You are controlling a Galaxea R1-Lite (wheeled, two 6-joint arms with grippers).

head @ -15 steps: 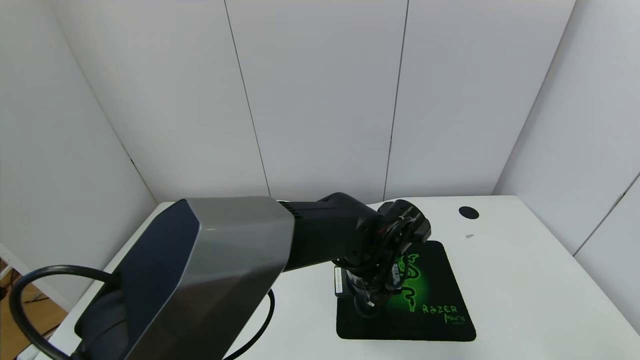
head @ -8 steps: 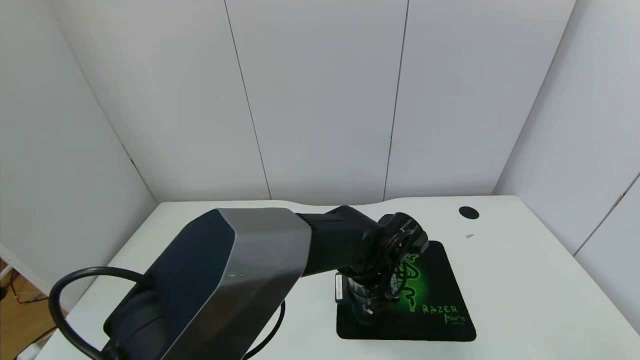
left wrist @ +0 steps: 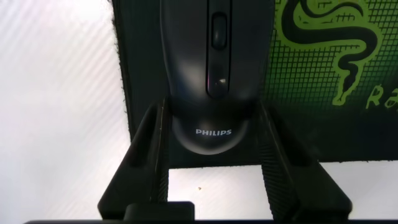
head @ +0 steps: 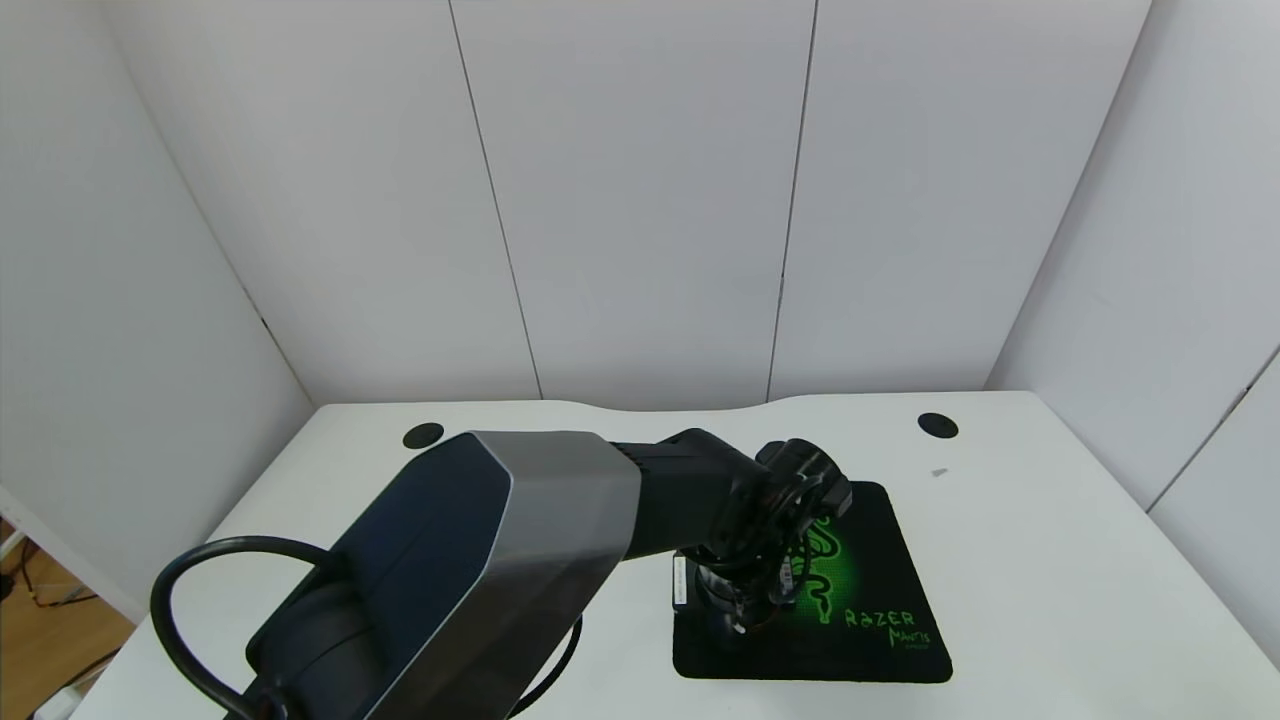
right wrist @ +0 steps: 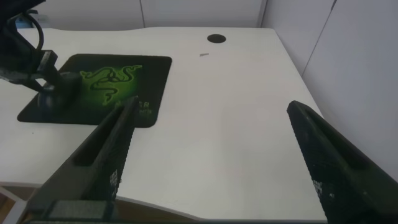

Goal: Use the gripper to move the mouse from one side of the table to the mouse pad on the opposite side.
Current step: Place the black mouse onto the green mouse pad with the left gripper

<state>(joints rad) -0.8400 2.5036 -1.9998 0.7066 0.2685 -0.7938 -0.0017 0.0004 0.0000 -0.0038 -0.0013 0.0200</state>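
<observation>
My left gripper (head: 737,612) reaches across to the near left part of the black mouse pad (head: 870,570) with its green logo. In the left wrist view its two fingers (left wrist: 160,134) press the sides of the rear of the glossy black mouse (left wrist: 211,62), marked PHILIPS, which lies on the mouse pad (left wrist: 323,124) close to its edge. In the head view the mouse is hidden under the gripper. My right gripper (right wrist: 211,109) is open and empty above the front right of the white table (right wrist: 236,124); it does not show in the head view.
The table (head: 1050,560) has two round black cable holes, one at the back right (head: 937,425) and one at the back left (head: 423,435), and a curved notch in its far edge. White walls close in the back and sides. A small speck (head: 938,472) lies near the right hole.
My left arm has sunk lower and its gripper has come down onto the pad's near left part. The back-left cable hole has come into view behind the arm.
</observation>
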